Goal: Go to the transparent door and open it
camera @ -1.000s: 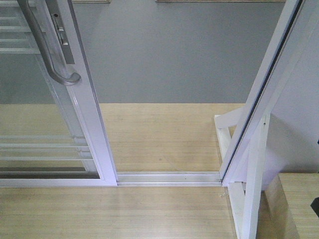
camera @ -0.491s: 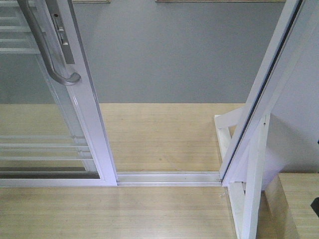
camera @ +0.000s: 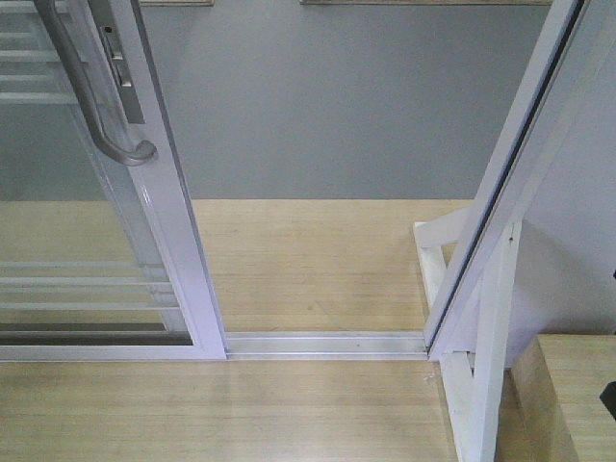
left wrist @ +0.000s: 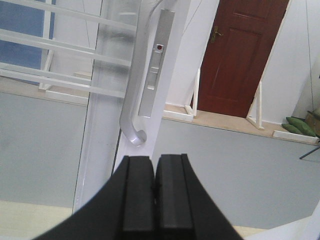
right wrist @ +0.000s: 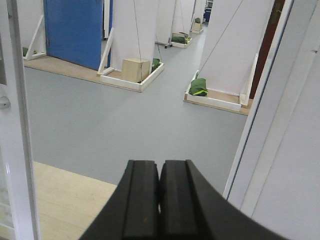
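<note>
The transparent door (camera: 159, 202), clear glass in a white frame with thin white bars, stands slid to the left, leaving a gap to the white jamb (camera: 500, 192) on the right. Its curved grey handle (camera: 91, 106) runs down the frame edge. In the left wrist view the handle (left wrist: 134, 100) ends just above and ahead of my left gripper (left wrist: 154, 162), which is shut and holds nothing, apart from the door. In the right wrist view my right gripper (right wrist: 159, 167) is shut and empty, facing through the gap between the door's edge (right wrist: 17, 115) and the jamb (right wrist: 260, 115).
A metal floor track (camera: 327, 344) crosses the wooden threshold. White wooden braces (camera: 481, 346) and a wooden box (camera: 568, 395) stand at the lower right. Beyond lies grey floor (camera: 337, 106), a red-brown door (left wrist: 240, 55), a blue panel (right wrist: 75, 30) and white partitions (right wrist: 230, 45).
</note>
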Robot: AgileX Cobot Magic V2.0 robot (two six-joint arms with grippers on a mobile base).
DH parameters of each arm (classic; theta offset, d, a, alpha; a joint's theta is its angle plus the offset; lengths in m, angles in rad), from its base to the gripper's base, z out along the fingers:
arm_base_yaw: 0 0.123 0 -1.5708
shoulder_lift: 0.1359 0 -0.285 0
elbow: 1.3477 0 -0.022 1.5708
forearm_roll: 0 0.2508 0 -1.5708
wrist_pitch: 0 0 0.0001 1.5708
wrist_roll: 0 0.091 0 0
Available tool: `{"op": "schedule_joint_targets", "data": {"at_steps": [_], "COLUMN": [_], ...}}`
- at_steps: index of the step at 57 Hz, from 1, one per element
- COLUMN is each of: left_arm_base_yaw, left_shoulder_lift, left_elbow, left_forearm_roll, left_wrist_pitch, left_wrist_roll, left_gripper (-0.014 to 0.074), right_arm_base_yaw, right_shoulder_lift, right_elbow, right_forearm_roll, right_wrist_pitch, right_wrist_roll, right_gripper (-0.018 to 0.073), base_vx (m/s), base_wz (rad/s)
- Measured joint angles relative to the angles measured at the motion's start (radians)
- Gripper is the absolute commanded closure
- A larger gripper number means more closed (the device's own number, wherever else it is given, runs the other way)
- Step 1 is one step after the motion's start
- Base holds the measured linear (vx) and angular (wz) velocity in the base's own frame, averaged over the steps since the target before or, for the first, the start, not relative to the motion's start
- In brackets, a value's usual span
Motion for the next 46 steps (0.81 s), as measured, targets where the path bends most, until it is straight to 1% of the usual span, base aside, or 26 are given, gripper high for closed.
{"op": "schedule_joint_targets", "data": {"at_steps": [12,15,22,27,35,40,46], "left_arm_base_yaw": [0.000,0.000,0.000,0.000,0.000,0.000,0.000], "left_shoulder_lift": [0.000,0.000,0.000,0.000,0.000,0.000,0.000], "left_elbow": [0.000,0.000,0.000,0.000,0.000,0.000,0.000], "left_forearm_roll": [0.000,0.000,0.000,0.000,0.000,0.000,0.000], "left_wrist_pitch": [0.000,0.000,0.000,0.000,0.000,0.000,0.000], "left_wrist_roll": [0.000,0.000,0.000,0.000,0.000,0.000,0.000], "left_gripper": [0.0600,0.0600,0.0600,0.0600,0.0600,0.0600,0.0600], "right_arm_base_yaw": [0.000,0.000,0.000,0.000,0.000,0.000,-0.028], "right_shoulder_lift": [0.000,0.000,0.000,-0.009,-0.097,-0.184,-0.222], "right_elbow": [0.000,0.000,0.017,0.082,0.235,0.296,0.302], "right_forearm_roll": [0.006,0.028,0.117,0.168,0.181,0.181,0.181], "right_wrist_pitch": [0.000,0.000,-0.027,-0.100,-0.209,-0.228,-0.214], "right_wrist_roll": [0.000,0.008,0.006,0.000,0.000,0.000,0.000], "right_gripper": [0.0446,0.0445,0.0445,0.0443,0.0443,0.0443,0.0443], "base_vx": [0.00,0.00,0.00,0.00,0.00,0.00,0.00], "base_wz": [0.00,0.00,0.00,0.00,0.00,0.00,0.00]}}
